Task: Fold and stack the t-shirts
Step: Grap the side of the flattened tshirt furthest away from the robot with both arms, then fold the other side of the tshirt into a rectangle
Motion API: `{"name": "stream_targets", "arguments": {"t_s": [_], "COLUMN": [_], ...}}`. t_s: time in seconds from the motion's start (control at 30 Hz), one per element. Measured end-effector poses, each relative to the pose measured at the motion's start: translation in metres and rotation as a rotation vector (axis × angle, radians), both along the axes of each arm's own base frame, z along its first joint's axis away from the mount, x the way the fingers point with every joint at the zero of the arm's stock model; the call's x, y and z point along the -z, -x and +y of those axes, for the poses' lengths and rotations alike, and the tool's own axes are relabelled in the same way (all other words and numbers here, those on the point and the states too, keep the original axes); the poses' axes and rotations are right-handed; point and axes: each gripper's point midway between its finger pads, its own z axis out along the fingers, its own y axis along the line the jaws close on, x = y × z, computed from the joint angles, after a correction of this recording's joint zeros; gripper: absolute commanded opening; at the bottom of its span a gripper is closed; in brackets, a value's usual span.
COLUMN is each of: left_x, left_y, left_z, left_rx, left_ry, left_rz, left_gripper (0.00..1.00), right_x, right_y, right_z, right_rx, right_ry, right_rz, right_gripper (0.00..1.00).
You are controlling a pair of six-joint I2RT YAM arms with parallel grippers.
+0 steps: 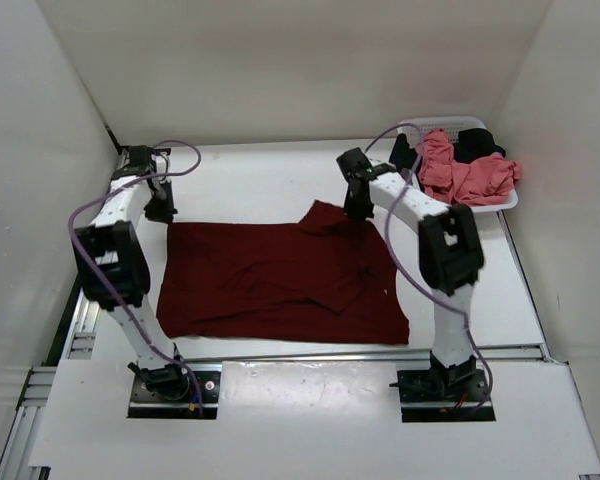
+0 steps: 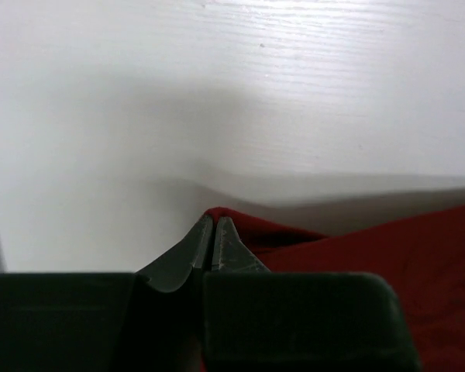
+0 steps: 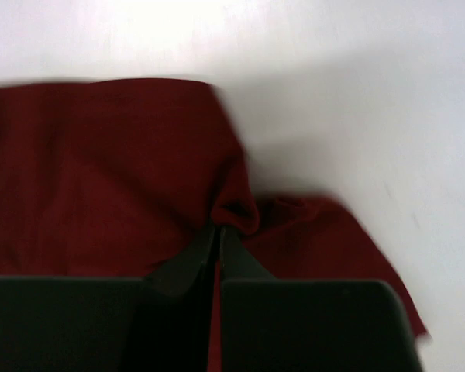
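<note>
Maroon shirt [image 1: 270,285] spread mid-frame, likely soft and limp.
Left gripper [image 2: 211,232] and right gripper [image 3: 219,231] jaws pinch its upper edge.

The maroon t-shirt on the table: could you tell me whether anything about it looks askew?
Yes. The maroon t-shirt lies mostly flat, but its far right part is bunched and folded over where the right fingers pinch it, leaving that edge crooked.

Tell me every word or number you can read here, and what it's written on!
None can be read. The dark maroon cloth t-shirt is plain; a tiny white speck on it is too small to make out. The salmon pink t-shirt, the black t-shirt and the white perforated plastic basket holding them show no writing.
</note>
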Motion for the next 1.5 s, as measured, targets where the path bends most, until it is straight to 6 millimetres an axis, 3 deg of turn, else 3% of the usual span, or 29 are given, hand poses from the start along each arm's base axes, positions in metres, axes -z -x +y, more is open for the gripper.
{"name": "stream_targets", "arguments": {"t_s": [0.13,0.23,0.3,0.47,0.57,0.67,0.83,0.97,1.23,1.37,1.4,1.5], "left_x": [-0.045,-0.048,-0.034,0.004,0.006,0.005,0.019,0.032,0.04,0.047,0.049,0.05], "left_y": [0.019,0.045,0.064,0.101,0.103,0.103,0.114,0.129,0.139,0.143,0.144,0.147], "left_z": [0.0,0.001,0.001,0.004,0.013,0.021,0.018,0.013,0.018,0.018,0.019,0.02], "left_rx": [-0.009,-0.021,-0.027,-0.045,-0.071,-0.095,-0.084,-0.067,-0.077,-0.077,-0.077,-0.081], "left_ry": [-0.042,-0.065,-0.072,-0.087,-0.106,-0.123,-0.145,-0.158,-0.187,-0.191,-0.193,-0.204], "left_rz": [-0.112,-0.122,-0.081,0.056,0.061,0.059,0.094,0.145,0.182,0.209,0.215,0.225], "left_gripper": [0.11,0.11,0.11,0.11,0.11,0.11,0.11,0.11,0.11,0.16,0.2,0.51], "right_x": [-0.052,-0.074,-0.07,-0.035,-0.027,-0.034,-0.038,-0.027,0.009,0.019,0.02,0.021], "right_y": [0.06,0.098,0.12,0.16,0.172,0.177,0.187,0.197,0.228,0.235,0.236,0.238], "right_z": [-0.003,-0.008,-0.017,-0.039,-0.045,-0.045,-0.04,-0.04,-0.051,-0.05,-0.05,-0.049], "right_rx": [-0.052,-0.074,-0.07,-0.038,-0.018,-0.009,-0.029,-0.034,0.001,0.011,0.011,0.009], "right_ry": [-0.045,-0.081,-0.078,-0.03,-0.016,-0.038,-0.054,-0.046,-0.024,-0.027,-0.027,-0.024], "right_rz": [-0.072,-0.131,-0.122,-0.019,0.014,-0.009,-0.024,0.004,0.125,0.168,0.174,0.186], "right_gripper": [0.0,0.0,0.0,0.0,0.0,0.0,0.0,0.0,0.0,0.25,0.4,0.55]}}
